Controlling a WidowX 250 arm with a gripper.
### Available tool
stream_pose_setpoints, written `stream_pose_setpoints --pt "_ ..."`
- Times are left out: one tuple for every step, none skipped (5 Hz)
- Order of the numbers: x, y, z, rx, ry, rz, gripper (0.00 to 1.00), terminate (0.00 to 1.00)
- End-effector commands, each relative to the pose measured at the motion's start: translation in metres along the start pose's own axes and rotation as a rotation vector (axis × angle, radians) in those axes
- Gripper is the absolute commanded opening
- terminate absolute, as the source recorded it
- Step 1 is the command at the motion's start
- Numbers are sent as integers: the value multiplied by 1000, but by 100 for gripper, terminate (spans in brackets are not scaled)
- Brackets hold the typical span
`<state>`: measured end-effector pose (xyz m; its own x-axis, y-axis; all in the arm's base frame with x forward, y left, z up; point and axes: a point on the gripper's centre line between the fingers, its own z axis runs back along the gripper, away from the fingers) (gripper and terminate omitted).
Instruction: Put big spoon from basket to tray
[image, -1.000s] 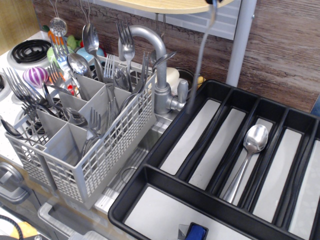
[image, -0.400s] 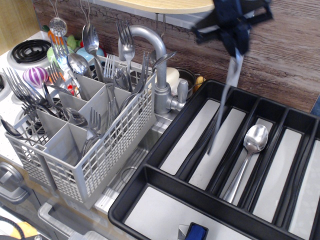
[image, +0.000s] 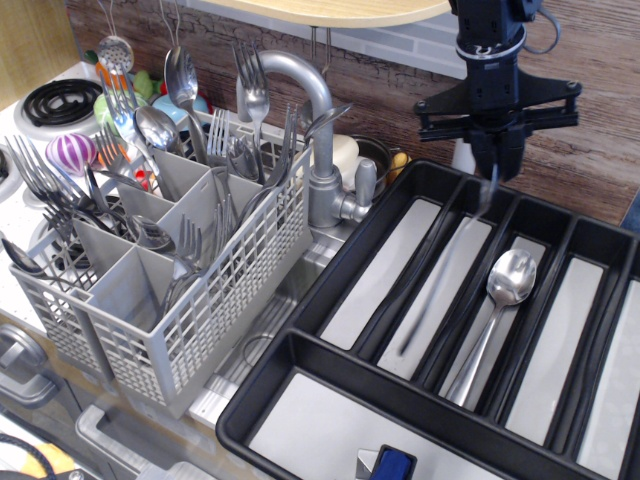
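Observation:
My gripper (image: 497, 168) hangs over the back edge of the black tray (image: 300, 345). It looks shut on the top of the big spoon (image: 446, 268). The spoon is a blurred streak slanting down and left from the fingers into the tray's second long compartment. Another steel spoon (image: 500, 305) lies flat in the third compartment, bowl toward the back. The grey slotted basket (image: 215, 310) stands at the left, full of forks and spoons, well away from the gripper.
A steel faucet (image: 312, 140) rises between the basket and the tray. A stove burner (image: 60, 100) and colourful toys sit at the far left. A wooden shelf edge runs above the faucet. A blue object (image: 392, 465) lies at the tray's front.
The gripper has come into view and moved right and down over the tray's back edge. The hanging spoon swung with it, and its lower end now reaches the compartment floor.

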<state>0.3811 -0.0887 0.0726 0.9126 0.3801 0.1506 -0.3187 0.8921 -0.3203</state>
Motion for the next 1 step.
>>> stream_pose_setpoints --pt "14 -6 26 -146 -47 26 0 100"
